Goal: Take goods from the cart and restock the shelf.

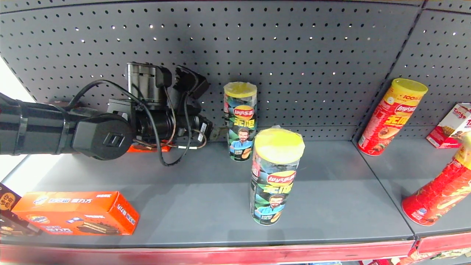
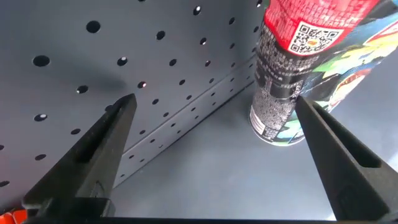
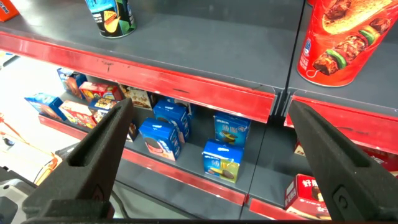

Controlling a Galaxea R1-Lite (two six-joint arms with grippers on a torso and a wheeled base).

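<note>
Two green chip cans stand upright on the grey shelf [image 1: 184, 191] in the head view: the rear can [image 1: 240, 121] by the pegboard [image 1: 294, 55], the front can [image 1: 276, 176] nearer the edge. The left gripper [image 1: 218, 131] sits just beside the rear can.

From the left wrist, its fingers [image 2: 93, 155] are spread wide and empty, with the rear can [image 2: 292, 81] close ahead.

From the right wrist, the right gripper [image 3: 211, 162] is also spread and holds nothing, out in front of the shelf's red edge [image 3: 186, 87], where a red can [image 3: 345, 43] stands.

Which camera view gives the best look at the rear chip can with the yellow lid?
The head view: the rear chip can stands there nearly whole, lid to base, by the left gripper. The left wrist view shows its lower part, close up.
</note>
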